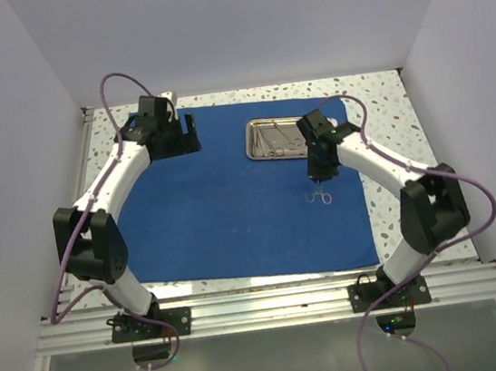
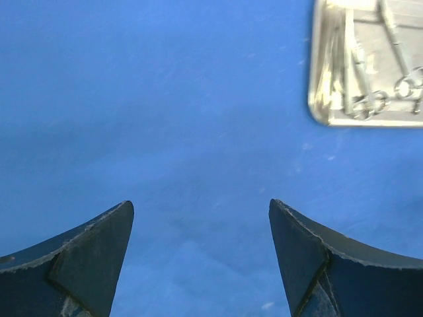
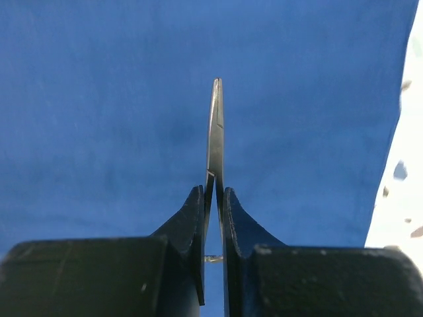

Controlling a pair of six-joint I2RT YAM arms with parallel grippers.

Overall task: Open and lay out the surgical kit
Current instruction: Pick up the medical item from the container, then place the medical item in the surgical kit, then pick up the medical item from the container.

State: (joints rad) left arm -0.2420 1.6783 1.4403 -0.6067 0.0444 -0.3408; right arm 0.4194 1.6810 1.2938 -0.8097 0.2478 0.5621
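Overhead, plain white walls (image 1: pixel 236 22) close in the left, far and right sides of a white table speckled with grey (image 1: pixel 383 99), and a ridged aluminium rail (image 1: pixel 264 307) carrying both arm bases runs along its near edge. Spread flat over most of the tabletop lies the royal-blue cloth drape (image 1: pixel 224 211), with speckled surface showing beyond its right and far edges. On the far right part of that cloth sits the small shiny rectangular steel tray (image 1: pixel 250 141), long side running left to right. It holds several slim silver instruments (image 1: pixel 277 139) lying side by side, ring handles showing among them in the left wrist view; how many there are is too fine to tell. Well to the left of the tray, the left gripper (image 2: pixel 201 208) hangs over the far left of the cloth, its two dark fingers spread wide with only blue fabric between them. Just near of the tray, the right gripper (image 3: pixel 213 191) has its fingers pinched tight on a pair of slim silver ring-handled forceps (image 3: pixel 215 125), seen edge-on in the right wrist view. The rings show below the gripper from above, but whether they touch the cloth cannot be told.
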